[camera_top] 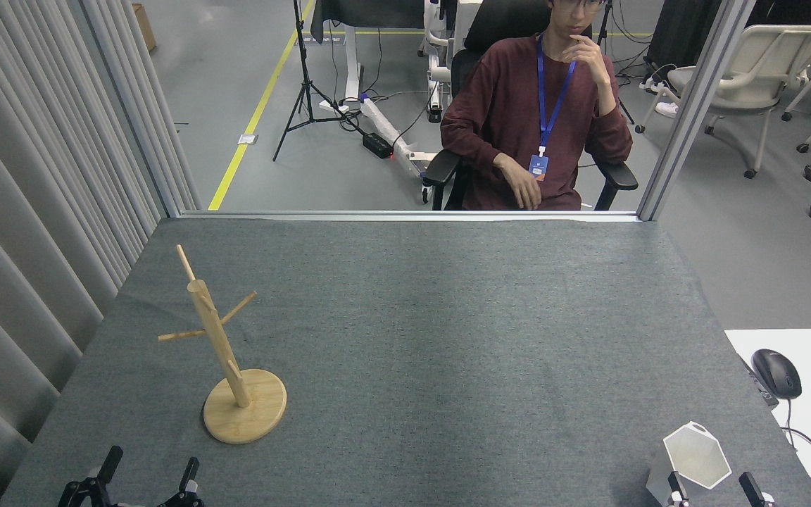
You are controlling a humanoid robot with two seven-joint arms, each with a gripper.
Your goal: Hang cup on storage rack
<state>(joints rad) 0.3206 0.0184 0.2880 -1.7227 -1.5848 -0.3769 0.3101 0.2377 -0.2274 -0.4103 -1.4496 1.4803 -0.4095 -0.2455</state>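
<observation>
Your grey felt-covered counter point(419, 338) fills most of the frame. The light wooden mug tree on its round disc base point(226, 366) stands upright at lower left, pegs bare, so nothing hangs yet. The white faceted mug with the hexagonal rim point(694, 461) sits upright at the lower right edge. Your right gripper point(712, 487) straddles its near side, jaws apart, likely lining up a grasp. Your left gripper point(146, 470) idles at bottom left, jaws apart too.

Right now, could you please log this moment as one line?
white faceted mug: on table, unhung | wooden mug tree: empty | left gripper: open | right gripper: open
</observation>
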